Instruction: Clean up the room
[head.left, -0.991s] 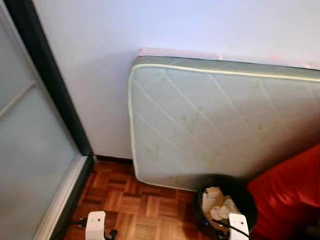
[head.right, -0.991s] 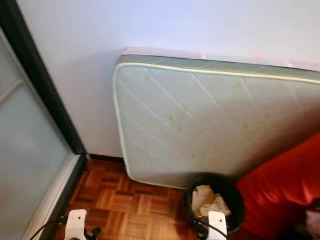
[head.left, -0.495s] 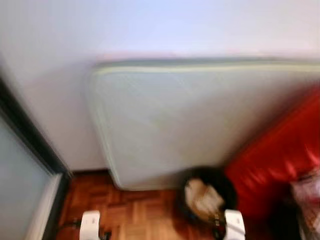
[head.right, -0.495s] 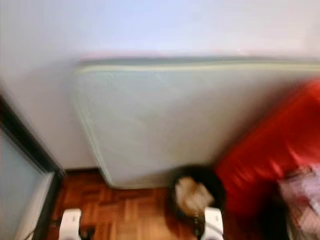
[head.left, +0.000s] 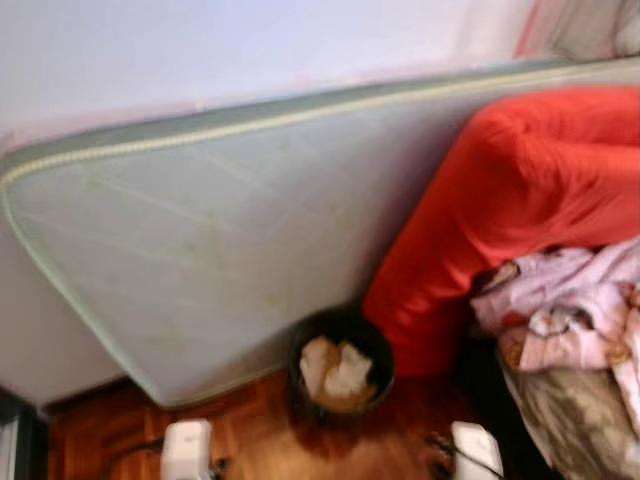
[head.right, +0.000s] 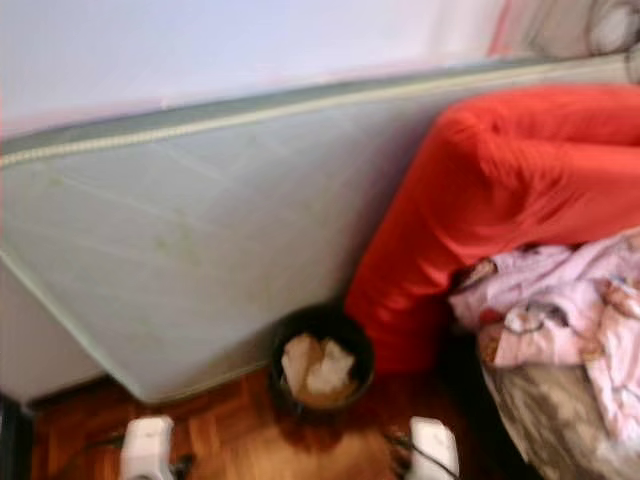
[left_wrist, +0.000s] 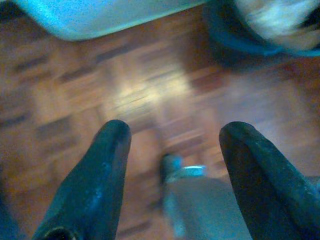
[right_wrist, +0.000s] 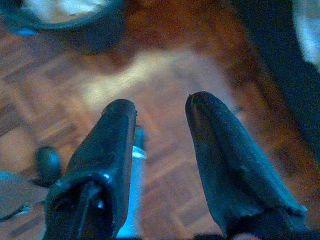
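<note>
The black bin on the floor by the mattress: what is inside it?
The black bin holds crumpled pale paper or tissue piled near its rim. Anything beneath that wad, and the bin's bottom, is covered and cannot be seen.

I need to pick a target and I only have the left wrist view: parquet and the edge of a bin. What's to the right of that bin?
Observer: A big red cushion sits right beside the black bin, propped against the upright mattress.
Operator: Anything loose to tidy there?
Observer: Yes, a heap of pale pink cloth lies against the cushion's front, further right.
Operator: Is the right hand free?
Observer: The right hand is open over bare parquet, holding nothing.
</note>
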